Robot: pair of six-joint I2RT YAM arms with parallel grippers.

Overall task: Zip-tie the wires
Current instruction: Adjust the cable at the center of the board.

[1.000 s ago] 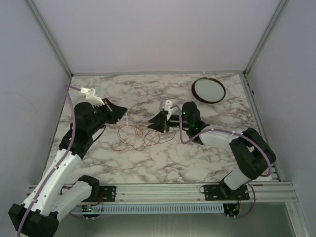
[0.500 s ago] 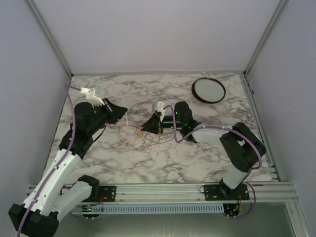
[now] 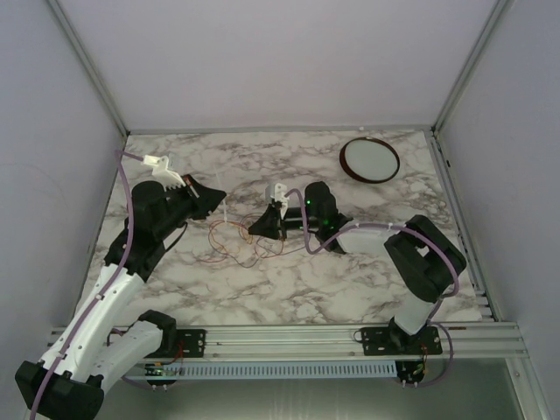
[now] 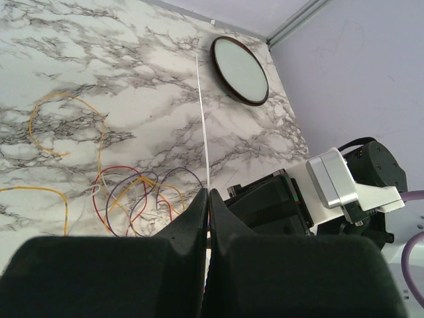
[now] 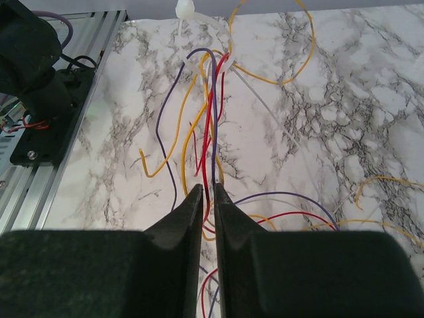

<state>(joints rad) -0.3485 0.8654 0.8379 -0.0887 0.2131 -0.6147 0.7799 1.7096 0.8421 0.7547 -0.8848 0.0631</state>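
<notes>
Wires (image 3: 238,241) lie looped on marble table (image 3: 350,280), between arms; left gripper (image 4: 207,193) pinches white zip tie (image 4: 203,119); right gripper (image 5: 207,189) almost closed, wires in slim gap; grip unclear.

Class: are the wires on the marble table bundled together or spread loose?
Spread loose. The wires sprawl in separate loops across the table; only at the white zip tie do several converge.
</notes>
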